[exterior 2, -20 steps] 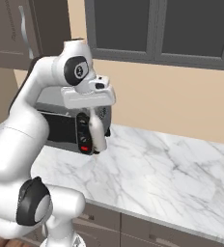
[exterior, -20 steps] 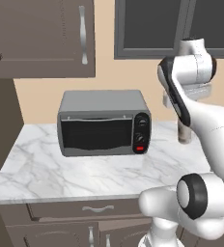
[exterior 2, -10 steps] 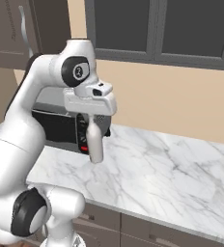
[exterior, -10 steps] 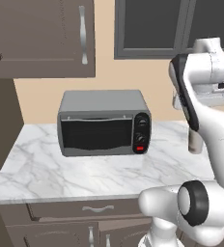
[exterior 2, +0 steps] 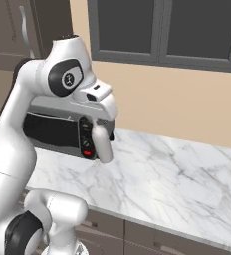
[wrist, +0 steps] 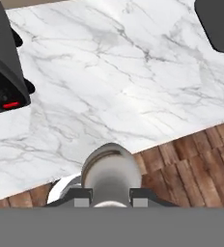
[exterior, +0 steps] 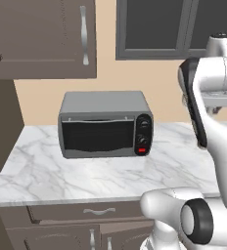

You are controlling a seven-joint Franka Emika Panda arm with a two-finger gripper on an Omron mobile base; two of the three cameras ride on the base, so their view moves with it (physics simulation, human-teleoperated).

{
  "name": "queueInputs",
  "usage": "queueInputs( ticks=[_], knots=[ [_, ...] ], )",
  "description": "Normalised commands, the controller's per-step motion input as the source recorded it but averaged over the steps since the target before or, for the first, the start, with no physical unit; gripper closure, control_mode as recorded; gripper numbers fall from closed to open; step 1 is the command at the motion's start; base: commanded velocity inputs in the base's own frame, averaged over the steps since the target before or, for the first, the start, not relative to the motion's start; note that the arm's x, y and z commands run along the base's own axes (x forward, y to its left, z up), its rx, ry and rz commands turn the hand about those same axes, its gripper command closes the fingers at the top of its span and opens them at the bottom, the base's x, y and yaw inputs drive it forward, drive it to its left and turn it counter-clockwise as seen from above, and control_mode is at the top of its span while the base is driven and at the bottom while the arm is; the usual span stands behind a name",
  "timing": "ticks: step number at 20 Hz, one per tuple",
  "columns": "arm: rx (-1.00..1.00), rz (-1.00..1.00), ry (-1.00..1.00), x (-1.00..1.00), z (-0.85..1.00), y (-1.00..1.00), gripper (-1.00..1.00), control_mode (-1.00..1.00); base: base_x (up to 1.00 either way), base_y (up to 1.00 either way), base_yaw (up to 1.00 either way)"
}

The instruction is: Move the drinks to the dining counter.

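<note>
The gripper [wrist: 111, 200] is clamped on the small beige-grey bottle [exterior 2: 102, 144], which hangs upright from the fingers with its white cap up inside the hand. In the hand view the bottle's rounded base sits right between the two dark tips [wrist: 82, 198], so the hold looks centred. It is clear of any surface, carried in the air above the front edge of the marble worktop [exterior 2: 177, 174].

By my reading, this is the carry step: one drink lifted and on its way to the dining counter. The next move calls for turning away from this worktop, keeping the bottle upright, and finding the island top before lowering it there.

Directly below the gripper in the hand view lies the worktop edge, with wood-plank floor [wrist: 191, 159] on the near side of it. Just beside the gripper, to the side where the arm rises in the right base view, stands the grey toaster oven [exterior: 104, 123], its knobs and red button facing out. A dark shape [wrist: 219, 21] shows at the far corner of the hand view; it is too cropped to name, possibly an appliance.

Beyond the gripper are the beige wall [exterior 2: 187, 99] and dark upper cabinets [exterior: 42, 36], and grey-brown drawers [exterior: 86, 212] run under the worktop.
</note>
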Motion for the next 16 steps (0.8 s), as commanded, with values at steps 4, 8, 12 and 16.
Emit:
queueInputs(
  ticks=[4, 8, 12, 16],
  knots=[
    [-0.15, -0.22, -0.20, 0.00, 0.15, -0.13, 1.00, -1.00, 0.00, 0.00, 0.00],
    [-0.04, -0.18, -0.14, -0.08, 0.17, -0.17, 1.00, -1.00, 0.00, 0.00, 0.00],
    [0.04, -0.05, -0.07, -0.41, 0.15, -0.14, 1.00, 1.00, -0.13, 0.00, 0.00],
    [0.00, 0.00, 0.00, 0.00, 0.00, 0.00, 1.00, 1.00, -0.42, -0.38, -0.06]
  ],
)
